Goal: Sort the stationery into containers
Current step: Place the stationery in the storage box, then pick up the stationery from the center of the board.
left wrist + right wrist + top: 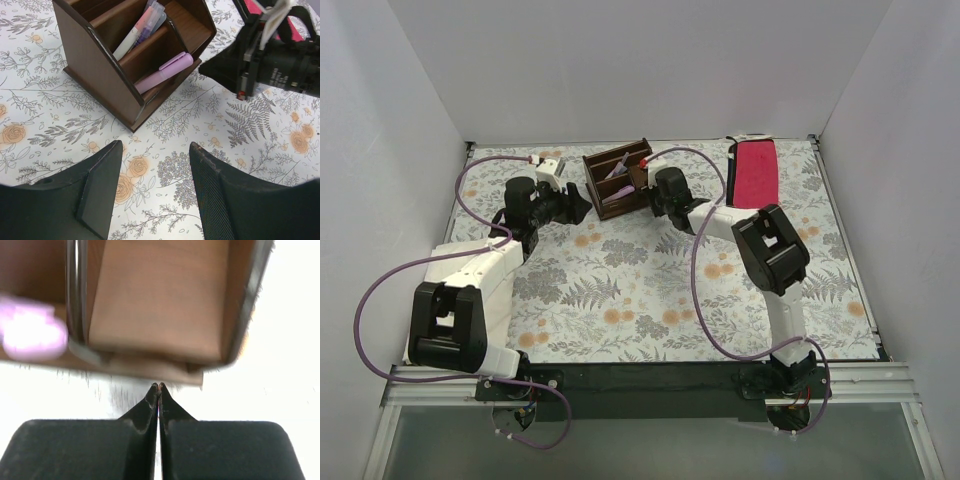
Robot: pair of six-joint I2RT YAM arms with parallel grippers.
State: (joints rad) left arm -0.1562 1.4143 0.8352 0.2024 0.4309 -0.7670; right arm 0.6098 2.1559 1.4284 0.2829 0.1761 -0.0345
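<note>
Though at the lip of the organiser, right tool pinched tight; left tool wide, clear of its corner.

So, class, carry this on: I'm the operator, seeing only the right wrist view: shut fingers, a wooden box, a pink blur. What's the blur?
Observer: A fat pink marker lying in the box's low outer slot.
Operator: Anything else inside?
Observer: Pens standing in the taller slot beside it.
Operator: And the other arm?
Observer: The left gripper is open, empty, facing the box.
</note>
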